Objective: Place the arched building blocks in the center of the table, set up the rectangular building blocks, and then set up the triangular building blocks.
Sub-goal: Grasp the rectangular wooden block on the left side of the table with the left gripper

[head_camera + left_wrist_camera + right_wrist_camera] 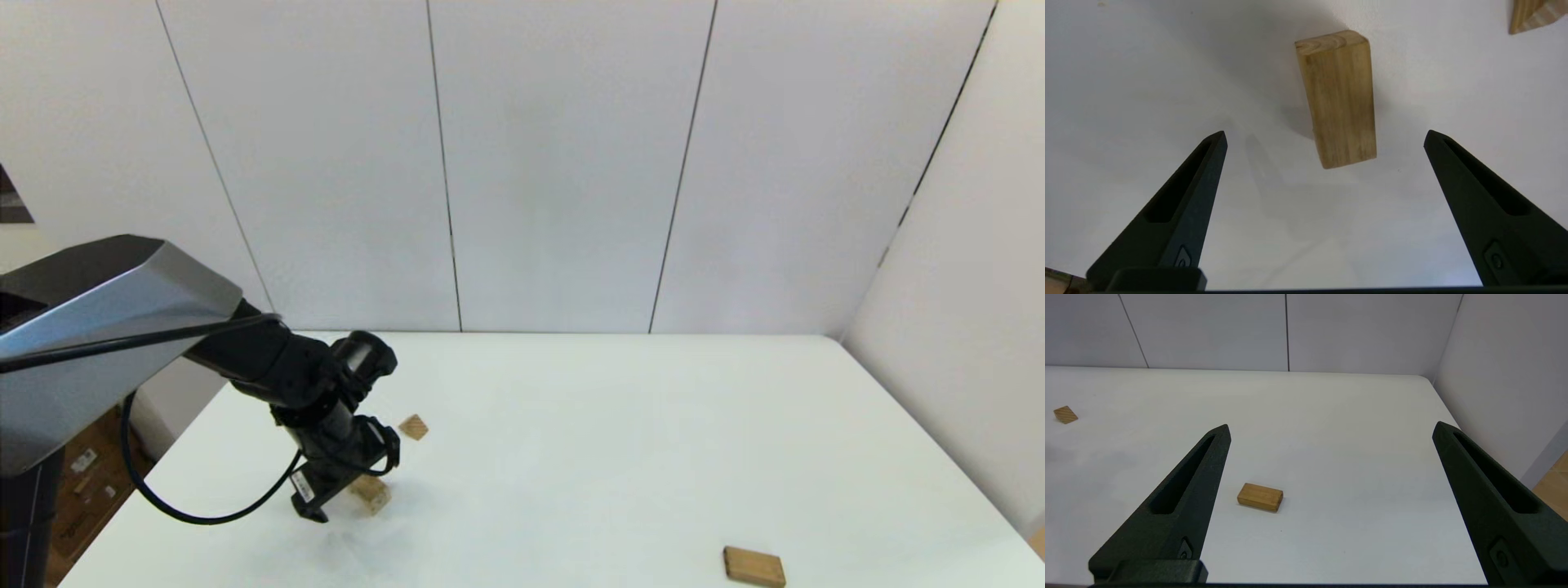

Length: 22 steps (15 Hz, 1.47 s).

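The arched block (1338, 100) lies flat on the white table (620, 441), at about 8 o'clock from the table's middle, near the left edge. The left gripper (1325, 136) hangs just above it, its two fingers (1184, 212) spread wide on both sides, not touching the wood. The triangular block (414, 426) lies near, at 1 o'clock from the arched block. The rectangular block (753, 567) lies flat well apart, at 5 o'clock from the middle, near the front edge. The right gripper (1331, 430) is also spread wide and holds nothing, above the table's near side.
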Motion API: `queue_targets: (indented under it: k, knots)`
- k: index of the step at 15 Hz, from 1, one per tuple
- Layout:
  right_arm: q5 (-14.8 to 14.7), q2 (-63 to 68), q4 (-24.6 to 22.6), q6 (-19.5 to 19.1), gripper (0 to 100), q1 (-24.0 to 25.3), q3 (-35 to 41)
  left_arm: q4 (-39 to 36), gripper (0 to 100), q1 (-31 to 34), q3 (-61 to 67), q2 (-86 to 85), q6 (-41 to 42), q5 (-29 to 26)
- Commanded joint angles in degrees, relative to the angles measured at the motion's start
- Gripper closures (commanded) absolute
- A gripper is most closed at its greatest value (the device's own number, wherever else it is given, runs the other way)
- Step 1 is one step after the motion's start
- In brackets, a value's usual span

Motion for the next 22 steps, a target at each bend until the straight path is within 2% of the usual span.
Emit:
queue_targets:
  k: [1,7,22]
  knots:
    - [0.0,0.0,0.0,0.0,0,0.0,0.0,4.2,0,-0.1,-3.5,2.5,-2.1,1.1]
    - [0.0,0.0,0.0,0.0,0,0.0,0.0,6.1,0,-0.1,-5.5,4.5,-3.5,3.8]
    - [0.0,0.0,0.0,0.0,0,0.0,0.0,8.3,0,-0.5,-8.3,6.3,-3.8,4.5]
